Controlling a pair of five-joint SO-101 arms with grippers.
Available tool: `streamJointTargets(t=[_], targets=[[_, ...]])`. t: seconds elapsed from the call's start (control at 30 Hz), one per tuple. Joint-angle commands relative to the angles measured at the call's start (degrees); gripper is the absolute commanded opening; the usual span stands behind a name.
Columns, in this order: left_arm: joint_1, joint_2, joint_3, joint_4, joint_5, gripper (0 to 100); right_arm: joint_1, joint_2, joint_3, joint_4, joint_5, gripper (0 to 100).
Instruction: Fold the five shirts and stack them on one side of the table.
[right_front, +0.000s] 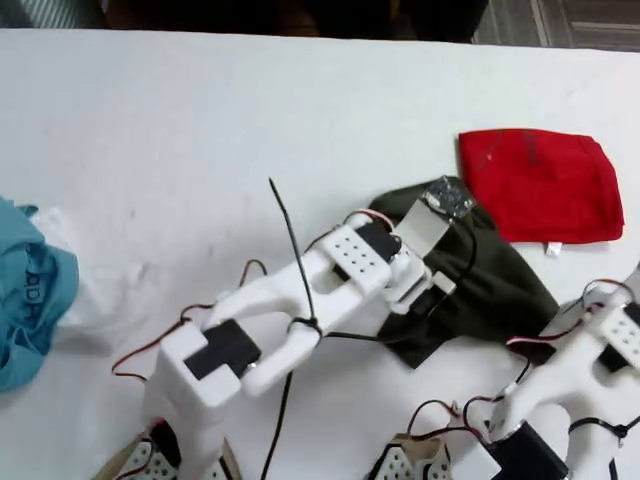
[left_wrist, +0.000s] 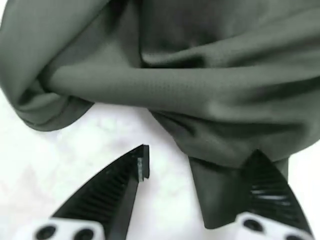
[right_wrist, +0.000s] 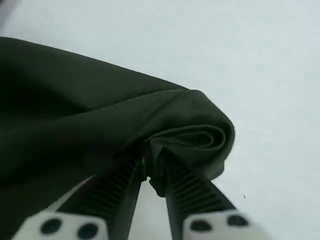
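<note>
Left fingers spread over the dark green shirt; right fingers pinch its folded edge. Folded red shirt lies far right on the desk.

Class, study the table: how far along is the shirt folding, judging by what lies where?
Done: the red shirt lies folded flat on one side of the table. In hand: the dark shirt lies bunched beside it. The right hand pinches a fold of it, and the left hand is open at its edge. Left: the blue shirt lies crumpled at the opposite edge, and nothing is stacked yet.
</note>
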Motion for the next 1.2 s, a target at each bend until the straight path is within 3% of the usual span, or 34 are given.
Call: streamJointTargets(t=[0.0,0.13,0.27,0.43,0.47,0.73,0.9,1.17], targets=[[0.62,1.58,-1.63,-2.55,0.53,32,-0.13,-2.77,4.57,-7.96,-0.26,2.0],[1.85,5.45,-5.67,-2.55,0.53,32,2.51,-2.77,9.41,-14.46,-0.09,2.0],[4.13,8.53,-7.16,-2.90,0.53,27,6.55,-2.86,9.76,-14.46,-0.09,2.0],[4.04,9.23,-11.38,-2.20,0.53,6,12.97,-2.86,7.03,-11.65,0.00,2.0],[3.69,9.14,-12.70,-1.14,0.53,2,13.41,-2.86,6.59,-11.47,0.00,2.0],[1.05,9.23,-29.76,17.49,0.53,3,14.11,-2.86,3.43,-10.51,3.16,2.0],[-2.02,9.23,-37.05,27.34,0.09,3,9.01,-2.77,-5.71,-1.19,3.08,2.0],[-5.71,9.23,-47.78,46.15,-12.84,3,-9.01,-2.77,-26.81,18.77,3.08,2.0]])
